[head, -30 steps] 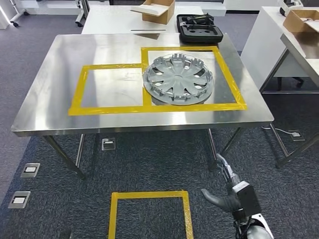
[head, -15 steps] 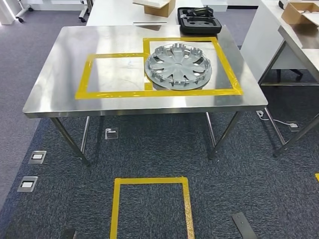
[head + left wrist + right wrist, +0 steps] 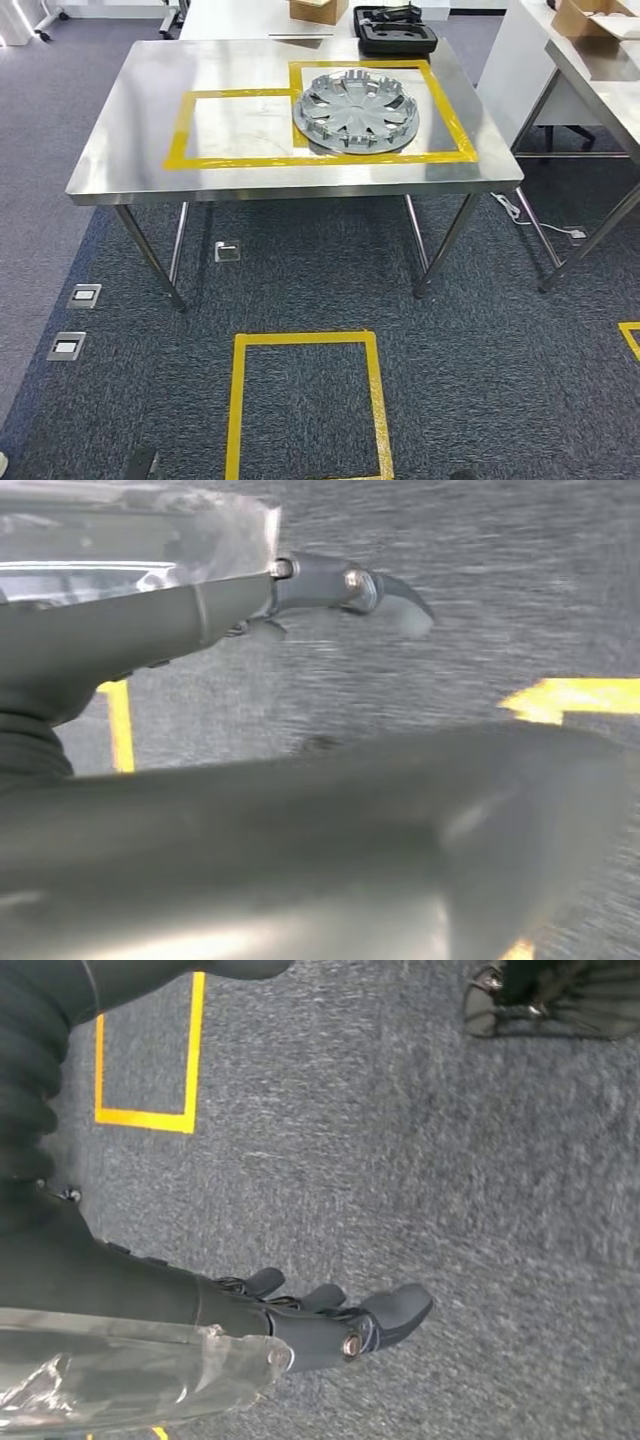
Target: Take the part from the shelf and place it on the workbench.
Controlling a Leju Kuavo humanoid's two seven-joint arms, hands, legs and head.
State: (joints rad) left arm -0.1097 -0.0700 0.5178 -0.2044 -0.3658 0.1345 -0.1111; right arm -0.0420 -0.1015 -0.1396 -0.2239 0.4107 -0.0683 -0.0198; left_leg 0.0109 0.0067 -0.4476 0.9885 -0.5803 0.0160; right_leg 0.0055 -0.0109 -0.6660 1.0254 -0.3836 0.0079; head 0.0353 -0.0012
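Hubcap [image 3: 355,110], upper centre, flat on workbench [image 3: 136,130]: likely light, rigid plastic, best gripped at rim. Left hand [image 3: 226,610], right hand [image 3: 317,1320]: fingers extended, empty.

The steel workbench [image 3: 113,140] carries a silver hubcap [image 3: 355,110] inside yellow tape [image 3: 181,130].
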